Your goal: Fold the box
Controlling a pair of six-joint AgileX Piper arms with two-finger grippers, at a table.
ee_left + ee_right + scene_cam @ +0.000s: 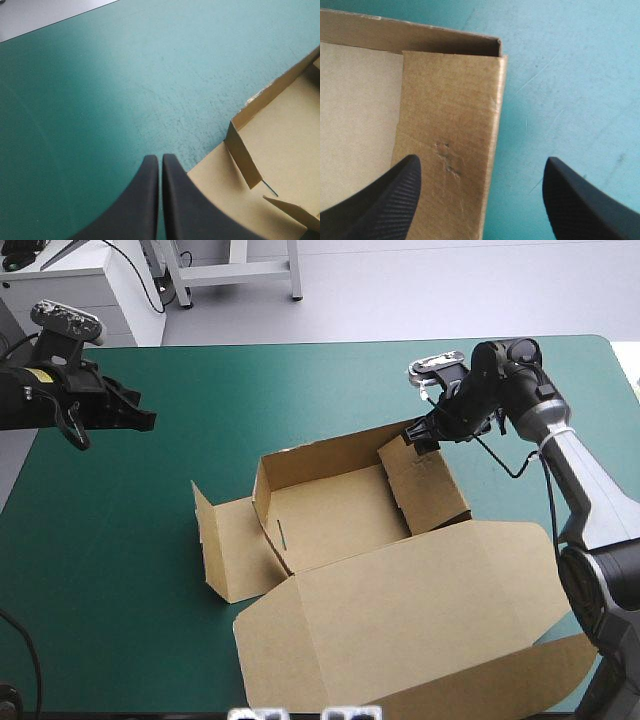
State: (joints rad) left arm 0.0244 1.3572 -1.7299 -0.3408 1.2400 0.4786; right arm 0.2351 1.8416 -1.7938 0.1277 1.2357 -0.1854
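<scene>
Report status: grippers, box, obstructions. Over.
Left gripper shut, empty, over table. Right gripper open, astride right wall of box, far corner. Walls partly up, lid flat. No obstruction seen.

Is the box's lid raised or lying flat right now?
Flat. The box has its tray walls raised, but the lid lies spread on the table toward the near edge.
</scene>
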